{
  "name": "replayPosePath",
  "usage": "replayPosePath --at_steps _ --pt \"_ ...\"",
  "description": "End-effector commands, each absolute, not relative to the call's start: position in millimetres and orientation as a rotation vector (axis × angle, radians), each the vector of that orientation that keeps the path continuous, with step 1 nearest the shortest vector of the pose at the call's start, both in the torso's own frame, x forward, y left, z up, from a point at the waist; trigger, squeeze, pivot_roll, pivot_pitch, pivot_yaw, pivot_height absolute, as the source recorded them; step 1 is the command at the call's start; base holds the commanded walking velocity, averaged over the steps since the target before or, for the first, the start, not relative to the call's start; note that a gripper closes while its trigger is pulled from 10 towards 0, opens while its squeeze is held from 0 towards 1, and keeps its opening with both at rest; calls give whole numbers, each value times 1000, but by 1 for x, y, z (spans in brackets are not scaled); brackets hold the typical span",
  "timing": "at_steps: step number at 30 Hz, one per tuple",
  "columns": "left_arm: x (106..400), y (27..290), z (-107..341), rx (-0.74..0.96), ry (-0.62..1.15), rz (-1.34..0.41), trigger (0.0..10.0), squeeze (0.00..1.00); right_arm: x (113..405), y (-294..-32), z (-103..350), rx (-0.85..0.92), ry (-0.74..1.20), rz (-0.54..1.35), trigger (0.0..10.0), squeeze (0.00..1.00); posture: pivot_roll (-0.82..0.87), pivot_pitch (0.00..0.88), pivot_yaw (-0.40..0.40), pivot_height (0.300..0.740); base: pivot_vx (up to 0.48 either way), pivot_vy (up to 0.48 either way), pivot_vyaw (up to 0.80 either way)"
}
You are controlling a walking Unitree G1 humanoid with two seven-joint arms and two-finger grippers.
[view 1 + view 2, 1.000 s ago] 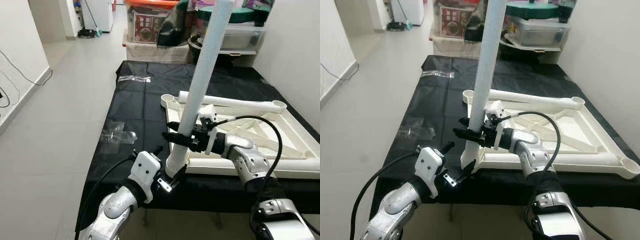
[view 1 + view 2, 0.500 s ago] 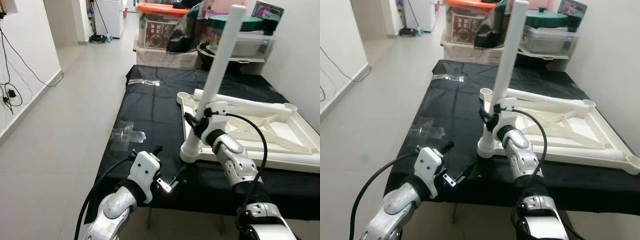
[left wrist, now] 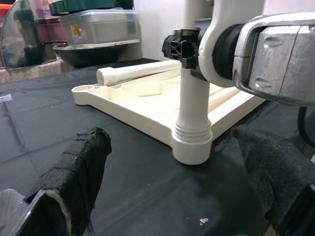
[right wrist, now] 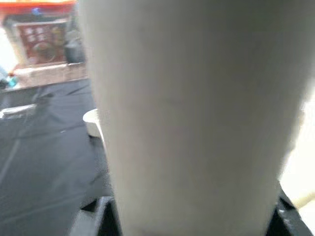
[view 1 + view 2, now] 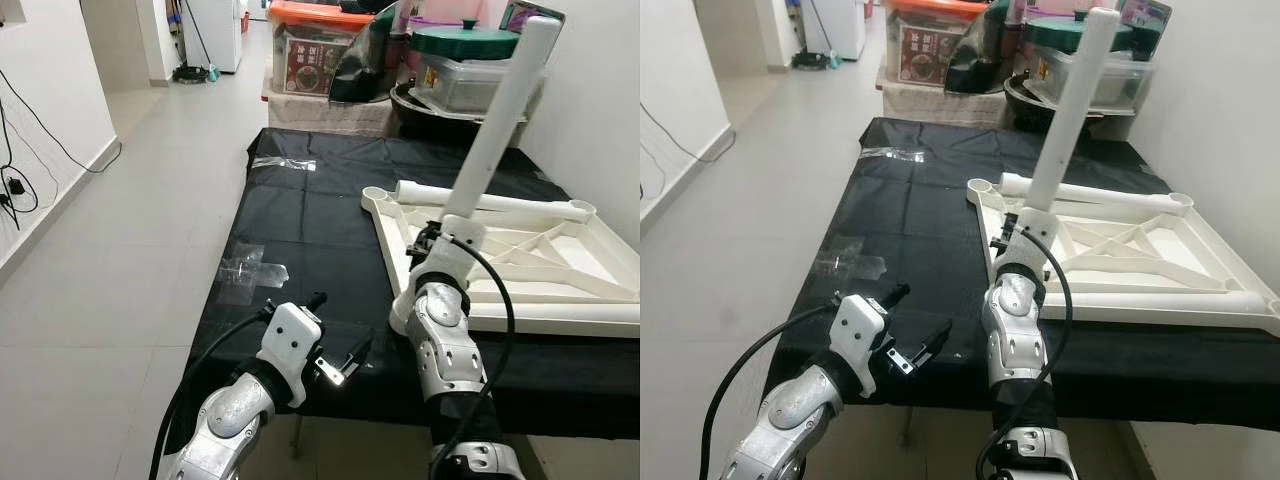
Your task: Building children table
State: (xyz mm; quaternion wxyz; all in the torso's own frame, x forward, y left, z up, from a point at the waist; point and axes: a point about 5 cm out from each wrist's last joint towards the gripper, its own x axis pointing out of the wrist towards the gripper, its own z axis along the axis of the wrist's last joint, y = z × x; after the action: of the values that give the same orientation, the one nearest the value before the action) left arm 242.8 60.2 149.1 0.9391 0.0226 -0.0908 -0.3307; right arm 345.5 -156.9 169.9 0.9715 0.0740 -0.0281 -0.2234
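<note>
A white table frame (image 5: 560,315) lies upside down on a black cloth. A white table leg (image 5: 495,120) stands in the frame's near left corner socket (image 3: 193,146), leaning to the right. My right gripper (image 5: 437,238) is shut on the lower part of this leg, with the forearm upright in front of it. The leg (image 4: 187,113) sits very close in the right wrist view. My left gripper (image 5: 345,358) hovers open at the table's front edge, left of the socket and apart from it. Its padded fingers (image 3: 78,167) point at the leg's base.
A second white leg (image 5: 490,203) lies along the frame's far side. Clear plastic bags (image 5: 245,268) lie on the cloth to the left. Storage boxes and pots (image 5: 320,50) crowd the far end. A wall runs on the right, tiled floor (image 5: 120,200) on the left.
My right arm has swung from the leg's right side round to its front, still holding it, and the forearm now stands upright. The head view has shifted. The left gripper stays put.
</note>
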Motion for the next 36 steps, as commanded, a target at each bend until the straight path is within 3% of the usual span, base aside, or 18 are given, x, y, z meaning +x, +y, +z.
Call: replayPosePath --at_steps 1,6,7,10,15,20,22,23,24,27,36 --pt "243 59 146 51 -169 -682 10000 0 341 -167 164 176 -52 -496 10000 1000 111 0 -92 740 0 0 0" --pt "245 58 146 53 -168 -689 10000 0 344 -167 172 136 -118 -410 10000 1000 107 0 -88 740 0 0 0" --pt "245 58 146 54 -168 -691 10000 0 345 -173 177 141 -152 -391 10000 0 104 0 -86 740 0 0 0" --pt "245 58 146 54 -168 -691 10000 0 345 -173 177 141 -152 -391 10000 0 104 0 -86 740 0 0 0" --pt "245 57 145 55 -165 -694 10000 0 349 -186 183 138 -199 -234 10000 0 99 0 -84 740 0 0 0" --pt "245 57 144 57 -158 -703 10000 0 348 -190 154 91 -15 179 10000 0 101 0 -82 740 0 0 0" --pt "245 57 144 57 -158 -703 10000 0 348 -190 154 91 -15 179 10000 0 101 0 -82 740 0 0 0" --pt "245 57 144 58 -158 -704 10000 0 345 -187 147 97 36 296 10000 0 101 0 -82 740 0 0 0" --pt "245 57 144 58 -158 -704 10000 0 345 -187 147 97 36 296 10000 0 101 0 -82 740 0 0 0" --pt "245 57 144 59 -156 -706 10000 0 336 -175 152 74 52 660 10000 0 112 0 -85 740 0 0 0" --pt "244 57 143 59 -154 -707 10000 0 340 -178 173 100 8 902 10000 0 126 0 -100 740 0 0 0"
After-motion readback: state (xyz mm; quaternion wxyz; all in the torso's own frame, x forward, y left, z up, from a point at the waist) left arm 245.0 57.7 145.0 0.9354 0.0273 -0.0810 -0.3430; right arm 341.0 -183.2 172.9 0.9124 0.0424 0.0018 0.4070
